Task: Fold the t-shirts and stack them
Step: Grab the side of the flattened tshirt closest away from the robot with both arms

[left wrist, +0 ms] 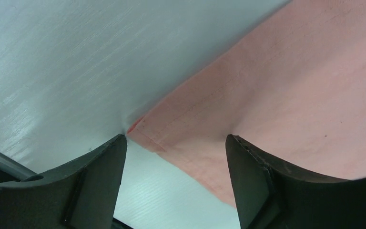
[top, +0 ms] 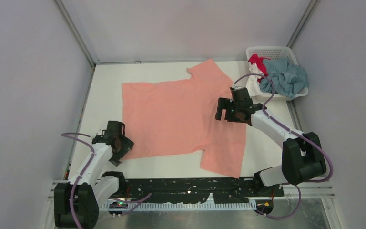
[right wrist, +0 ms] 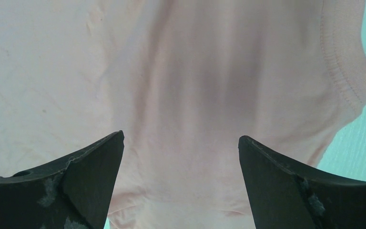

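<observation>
A large salmon-pink t-shirt (top: 176, 114) lies spread flat on the white table. My left gripper (top: 123, 143) is open over the shirt's near-left hem corner (left wrist: 140, 129), with the hem edge between its fingers. My right gripper (top: 229, 112) is open just above the shirt's right side near the collar; the pink cloth (right wrist: 186, 95) fills its view, with the stitched sleeve hem (right wrist: 343, 71) at the right. A dusty blue shirt (top: 288, 78), a red one (top: 257, 62) and a white one (top: 253, 85) lie bunched in the basket.
A white plastic lattice basket (top: 267, 50) stands at the table's back right corner. Grey walls enclose the table on three sides. Bare white table (top: 107, 81) shows left of the shirt and along the front edge (top: 171, 167).
</observation>
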Motion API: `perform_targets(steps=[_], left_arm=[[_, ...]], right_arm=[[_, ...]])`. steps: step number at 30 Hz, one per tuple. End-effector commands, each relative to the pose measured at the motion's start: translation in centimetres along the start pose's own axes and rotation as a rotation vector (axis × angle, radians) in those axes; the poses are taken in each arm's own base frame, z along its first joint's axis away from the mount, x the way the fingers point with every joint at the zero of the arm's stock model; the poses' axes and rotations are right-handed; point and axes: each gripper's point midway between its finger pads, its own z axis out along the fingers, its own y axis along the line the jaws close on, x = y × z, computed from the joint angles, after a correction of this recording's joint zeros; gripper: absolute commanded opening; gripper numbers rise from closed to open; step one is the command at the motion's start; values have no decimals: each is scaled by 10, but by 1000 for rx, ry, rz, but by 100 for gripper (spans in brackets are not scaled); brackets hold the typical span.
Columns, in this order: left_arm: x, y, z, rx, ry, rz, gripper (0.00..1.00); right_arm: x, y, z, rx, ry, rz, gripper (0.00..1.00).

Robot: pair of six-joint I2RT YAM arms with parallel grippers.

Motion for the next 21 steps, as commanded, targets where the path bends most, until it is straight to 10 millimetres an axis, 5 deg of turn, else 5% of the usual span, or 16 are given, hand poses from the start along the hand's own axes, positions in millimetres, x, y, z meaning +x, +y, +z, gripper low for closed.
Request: perform_targets(steps=[1, 4, 9, 12, 14, 21], left_arm=[[-3, -15, 16, 35, -17, -128, 69], [-2, -11, 19, 0, -11, -139, 50], [-4, -5, 16, -28, -25, -147, 37], [-3, -2, 16, -27, -35, -159, 15], [-3, -2, 15, -22, -36, -159, 0], [-10, -10, 7, 32, -56, -93, 0]], right_arm=[[-19, 9, -6, -33, -57, -24, 95], [-21, 6, -10, -17, -66, -25, 95], [-20, 4, -19, -6, -74, -24, 95], [-7, -1, -24, 11, -32, -14, 95], [12, -7, -33, 32, 33, -16, 96], [111, 18, -69, -1, 273, -280, 98]])
